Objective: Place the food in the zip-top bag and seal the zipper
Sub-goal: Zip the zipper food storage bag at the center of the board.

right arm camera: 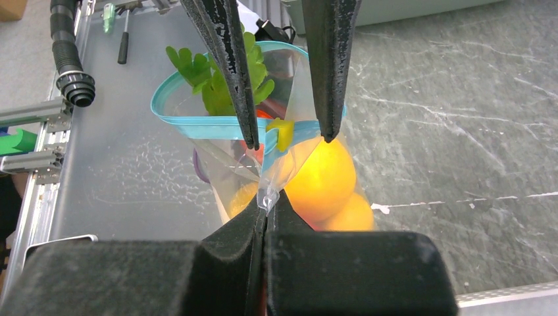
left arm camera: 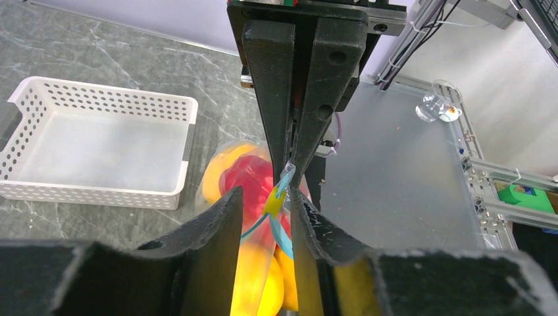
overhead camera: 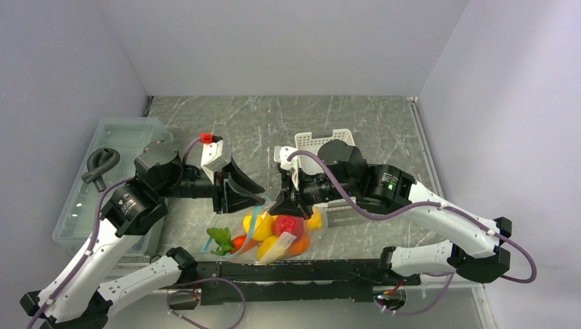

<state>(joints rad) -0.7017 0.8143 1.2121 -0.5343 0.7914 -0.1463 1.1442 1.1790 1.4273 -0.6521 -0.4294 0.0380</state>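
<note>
The zip-top bag (overhead camera: 277,240) lies at the near table edge, holding the food: yellow fruit (overhead camera: 260,226), a red pepper (overhead camera: 288,224) and orange fruit (right arm camera: 322,178). A green leafy piece (right arm camera: 210,89) sits at the bag's mouth. The zipper (right arm camera: 197,123) forms an open loop there and carries a yellow slider (right arm camera: 283,130). My right gripper (right arm camera: 265,204) is shut on the bag's corner, also seen in the top view (overhead camera: 284,205). My left gripper (left arm camera: 264,196) is open, its fingers (right arm camera: 245,112) astride the slider (left arm camera: 274,201), and it shows in the top view (overhead camera: 259,199).
A white perforated basket (overhead camera: 327,140) stands behind the right arm and shows in the left wrist view (left arm camera: 99,145). A translucent bin (overhead camera: 72,219) with a black hose (overhead camera: 99,164) sits at the left. A metal rail (overhead camera: 294,271) runs along the near edge.
</note>
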